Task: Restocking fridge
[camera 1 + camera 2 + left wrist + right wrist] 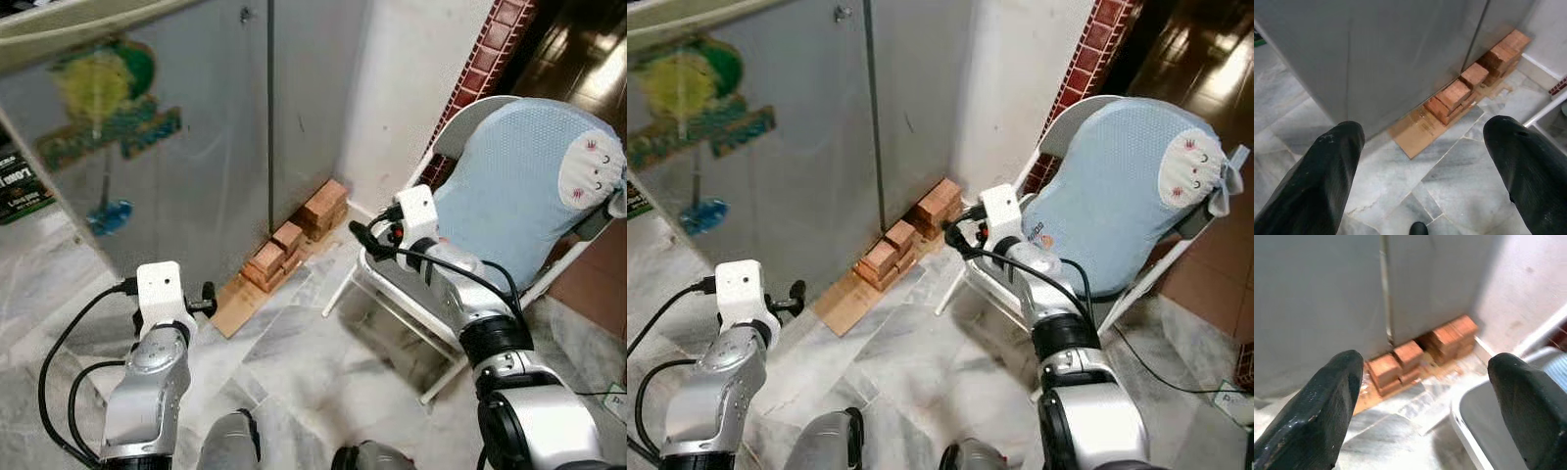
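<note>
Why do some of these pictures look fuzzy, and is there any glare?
Right wrist view: soft in the background, the bricks smeared but the black fingers sharp. Left wrist view: sharper, marble floor veins crisp. Left eye view: fridge door bears a hazy sticker; glossy dark floor beyond the chair throws bright glare.

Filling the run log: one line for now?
fridge doors shut | left tool open, empty | right tool open, empty | chair right
</note>
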Controlling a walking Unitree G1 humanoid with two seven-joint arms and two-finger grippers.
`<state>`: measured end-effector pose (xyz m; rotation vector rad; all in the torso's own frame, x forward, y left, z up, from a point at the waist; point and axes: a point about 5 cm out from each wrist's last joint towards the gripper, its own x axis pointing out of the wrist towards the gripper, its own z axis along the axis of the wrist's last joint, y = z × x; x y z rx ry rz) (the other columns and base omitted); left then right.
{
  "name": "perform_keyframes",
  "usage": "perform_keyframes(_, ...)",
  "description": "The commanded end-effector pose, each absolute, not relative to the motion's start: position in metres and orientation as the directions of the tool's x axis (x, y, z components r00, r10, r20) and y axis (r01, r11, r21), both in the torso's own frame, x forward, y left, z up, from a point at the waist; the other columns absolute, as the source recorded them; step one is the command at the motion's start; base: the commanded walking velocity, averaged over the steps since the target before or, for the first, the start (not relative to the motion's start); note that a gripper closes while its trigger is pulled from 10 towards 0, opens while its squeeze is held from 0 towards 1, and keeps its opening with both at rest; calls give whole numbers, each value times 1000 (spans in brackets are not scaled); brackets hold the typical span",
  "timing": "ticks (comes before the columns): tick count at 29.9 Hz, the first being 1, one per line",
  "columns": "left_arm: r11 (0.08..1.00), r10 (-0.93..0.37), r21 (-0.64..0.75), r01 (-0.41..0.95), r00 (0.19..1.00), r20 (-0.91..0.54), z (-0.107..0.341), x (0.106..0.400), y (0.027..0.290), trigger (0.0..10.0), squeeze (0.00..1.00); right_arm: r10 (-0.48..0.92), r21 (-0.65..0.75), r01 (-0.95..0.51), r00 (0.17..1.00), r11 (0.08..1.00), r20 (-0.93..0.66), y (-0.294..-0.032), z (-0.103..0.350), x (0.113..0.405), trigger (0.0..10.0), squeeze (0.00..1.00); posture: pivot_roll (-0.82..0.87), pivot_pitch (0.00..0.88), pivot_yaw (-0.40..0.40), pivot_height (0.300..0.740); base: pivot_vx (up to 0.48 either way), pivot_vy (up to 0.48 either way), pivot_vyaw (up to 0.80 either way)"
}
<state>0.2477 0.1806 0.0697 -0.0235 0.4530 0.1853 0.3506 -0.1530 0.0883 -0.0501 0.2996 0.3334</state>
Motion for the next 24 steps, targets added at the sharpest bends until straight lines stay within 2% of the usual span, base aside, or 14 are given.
perform_keyframes(1,984,176,49,-172,890,-421,70,249,183,10000,0,251,-1,-261,929,965,-271,-158,90,350,10000,0,76,98,-63,740,0,259,0)
perform_keyframes(3,985,174,56,-166,894,-412,70,252,185,10000,0,156,-22,-167,955,986,-254,-164,91,352,10000,0,68,100,-59,740,0,448,0)
perform_keyframes(6,986,164,44,-161,899,-407,69,254,184,10000,0,162,-32,-172,967,985,-196,-162,96,352,10000,0,57,105,-55,740,0,480,0)
perform_keyframes(16,995,101,36,-95,917,-385,70,260,171,10000,0,130,19,-129,970,992,-205,-164,90,345,10000,0,55,112,-68,740,0,480,0)
perform_keyframes(22,995,101,35,-95,923,-371,70,258,174,10000,0,111,48,-103,974,993,-199,-166,91,343,10000,0,55,115,-69,740,0,480,0)
perform_keyframes(24,996,94,26,-90,925,-367,70,258,175,10000,0,104,50,-96,976,994,-192,-168,92,342,10000,0,57,115,-69,740,0,480,-619)
